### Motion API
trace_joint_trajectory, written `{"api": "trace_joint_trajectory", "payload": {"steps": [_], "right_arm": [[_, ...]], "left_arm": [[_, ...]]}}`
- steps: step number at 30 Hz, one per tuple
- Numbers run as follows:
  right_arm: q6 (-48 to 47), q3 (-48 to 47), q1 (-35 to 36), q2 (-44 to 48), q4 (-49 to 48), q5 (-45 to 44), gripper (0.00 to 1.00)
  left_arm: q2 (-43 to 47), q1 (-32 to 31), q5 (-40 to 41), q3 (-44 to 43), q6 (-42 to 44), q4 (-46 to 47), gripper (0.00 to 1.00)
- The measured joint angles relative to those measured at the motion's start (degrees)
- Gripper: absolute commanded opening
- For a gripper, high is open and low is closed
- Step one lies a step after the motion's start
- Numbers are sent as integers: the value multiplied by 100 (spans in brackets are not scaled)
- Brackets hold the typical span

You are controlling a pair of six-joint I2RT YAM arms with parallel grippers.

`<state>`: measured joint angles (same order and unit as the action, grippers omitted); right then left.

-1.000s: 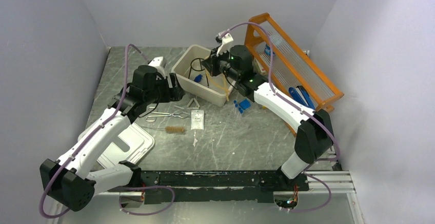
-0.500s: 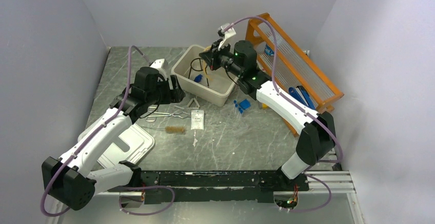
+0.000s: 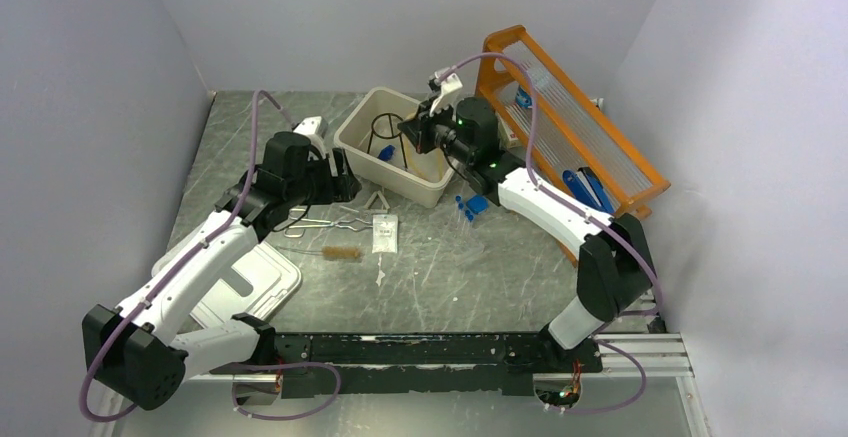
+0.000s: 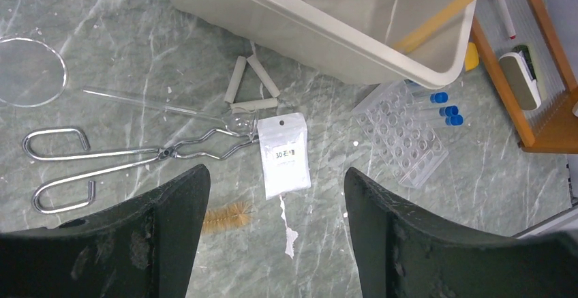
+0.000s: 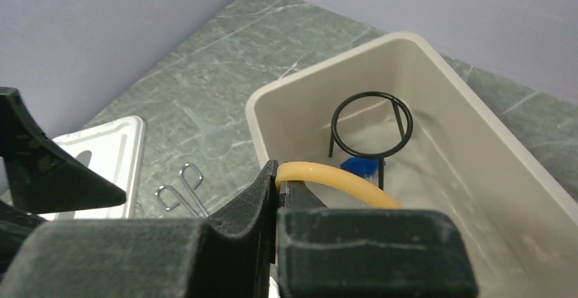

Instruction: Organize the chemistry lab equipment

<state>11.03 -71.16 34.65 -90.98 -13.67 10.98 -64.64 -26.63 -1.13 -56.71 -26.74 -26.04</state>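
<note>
Right jaws clamp soft, floppy tan rubber tube (image 5: 341, 183) over beige plastic tub (image 5: 307, 88); best gripped mid-length. Left jaws wide over silver metal tongs (image 4: 129, 156).

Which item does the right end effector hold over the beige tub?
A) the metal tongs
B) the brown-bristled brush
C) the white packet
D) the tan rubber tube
D: in the right wrist view the right end effector is shut on the tan rubber tube, which curves down toward the beige tub.
</note>
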Motion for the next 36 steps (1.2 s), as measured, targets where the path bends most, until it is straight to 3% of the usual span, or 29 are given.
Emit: {"api": "trace_joint_trajectory", "payload": {"steps": [11, 16, 20, 25, 36], "right_arm": [[101, 232, -107, -826, -398, -254, 3], [219, 223, -114, -1379, -352, -861, 15], [289, 72, -122, -1587, -122, -1434, 35], [372, -175, -122, -1552, 55, -1633, 50], [595, -428, -92, -470, 933, -1703, 53]], "left_arm": [[-94, 0, 2, 140, -4, 11, 75], [-96, 0, 4, 247, -4, 7, 75], [-96, 0, 28, 284, -4, 4, 76], [-96, 0, 142, 310, -4, 2, 77], [-70, 0, 457, 452, -162, -31, 76]]}}
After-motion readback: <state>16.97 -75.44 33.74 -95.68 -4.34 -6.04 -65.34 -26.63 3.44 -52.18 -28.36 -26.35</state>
